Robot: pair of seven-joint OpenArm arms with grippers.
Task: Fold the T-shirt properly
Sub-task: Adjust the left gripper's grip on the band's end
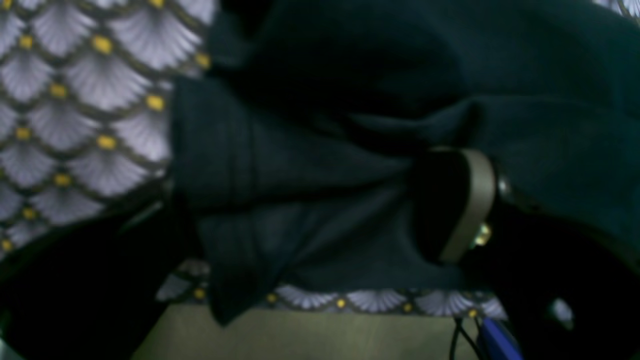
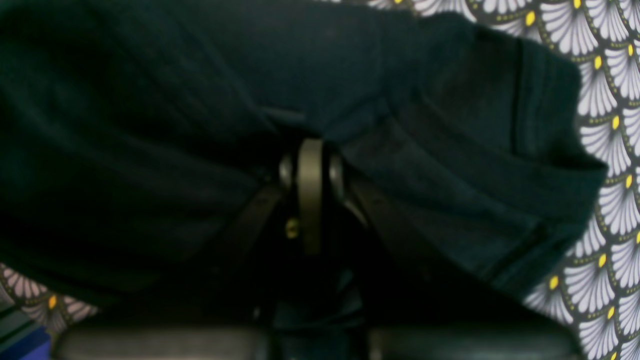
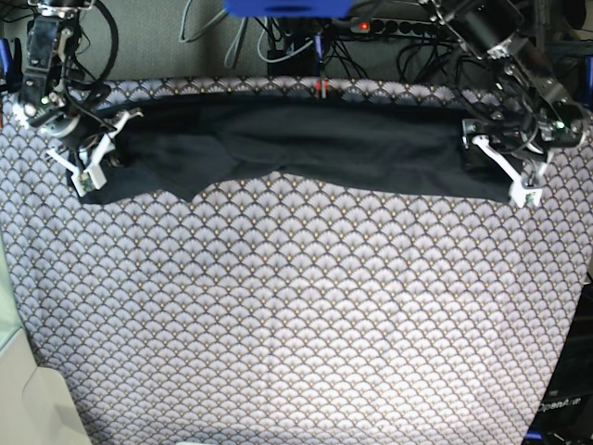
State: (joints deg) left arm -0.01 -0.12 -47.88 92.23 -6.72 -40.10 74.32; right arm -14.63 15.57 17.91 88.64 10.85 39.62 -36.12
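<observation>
Closed on a pinch of dark cloth, the right gripper [image 2: 312, 145] sits at one end of the T-shirt [image 3: 324, 139], while the left gripper [image 1: 320, 200] stands wide open over the other end. The shirt lies as a long, creased band at the robot's side of the table, its long axis running from one gripper to the other, with a corner poking out toward the base view's lower left. Both arms reach down onto it, hiding parts of its ends. Beneath spreads the scallop-patterned tablecloth [image 3: 306, 306]; cables [image 3: 269, 37] hang beyond the shirt.
</observation>
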